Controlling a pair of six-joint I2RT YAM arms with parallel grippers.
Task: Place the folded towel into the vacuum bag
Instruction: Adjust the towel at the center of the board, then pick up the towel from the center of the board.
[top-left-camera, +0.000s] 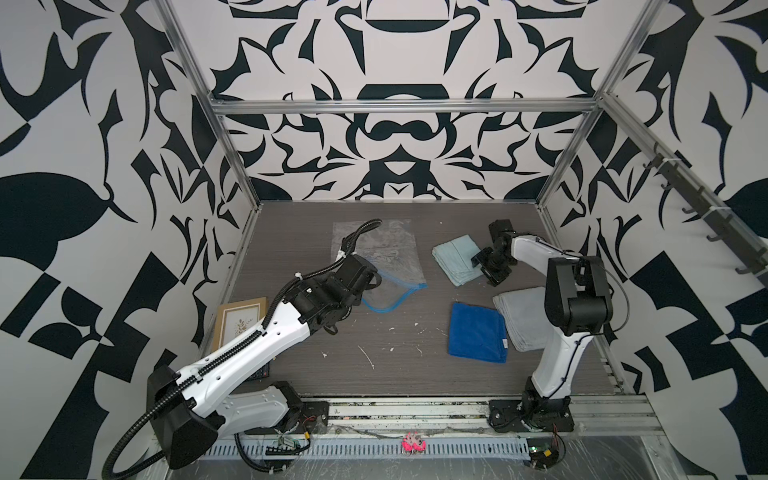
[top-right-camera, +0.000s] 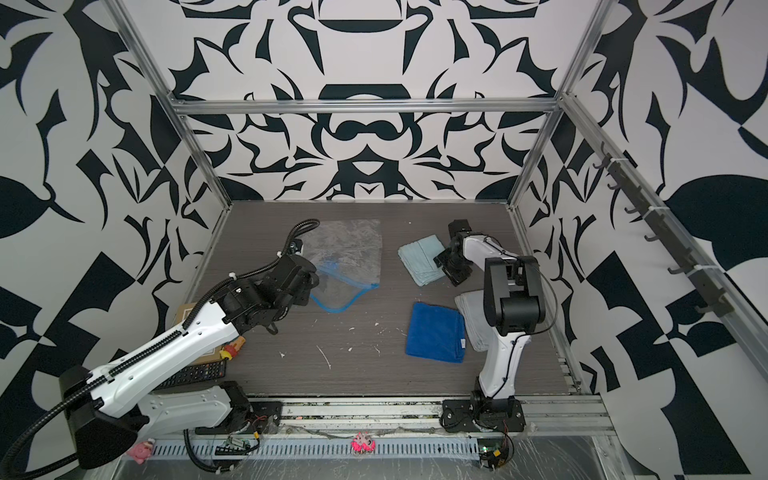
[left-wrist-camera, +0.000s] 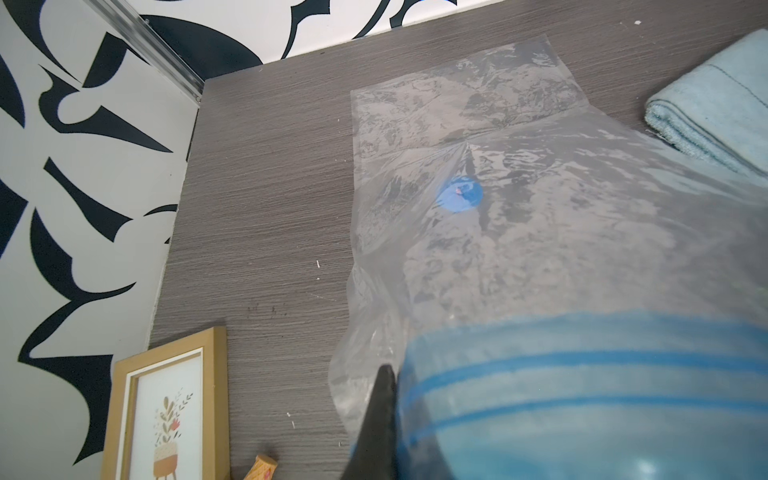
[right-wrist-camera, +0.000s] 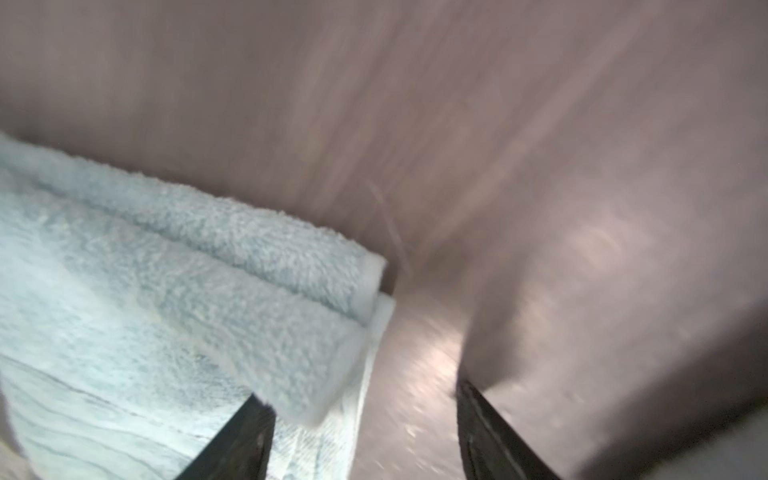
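Observation:
The clear vacuum bag (top-left-camera: 374, 245) (top-right-camera: 347, 245) lies on the table at the back left, its round blue valve (left-wrist-camera: 459, 195) facing up. My left gripper (top-left-camera: 374, 284) (left-wrist-camera: 395, 384) is shut on the bag's blue zip strip (left-wrist-camera: 582, 395) and holds that end raised off the table. To the right lies the light blue folded towel (top-left-camera: 455, 257) (top-right-camera: 419, 257) (right-wrist-camera: 145, 311). At its right edge my right gripper (top-left-camera: 484, 270) (right-wrist-camera: 361, 395) is open. One finger is over the towel and the other over bare table, with the towel's corner partly between them.
A dark blue folded cloth (top-left-camera: 478, 332) and a grey folded cloth (top-left-camera: 521, 316) lie near the right arm's base. A framed picture (top-left-camera: 241, 320) (left-wrist-camera: 166, 415), a remote (top-right-camera: 195, 374) and a small toy (top-right-camera: 232, 349) sit at the left front, under the left arm.

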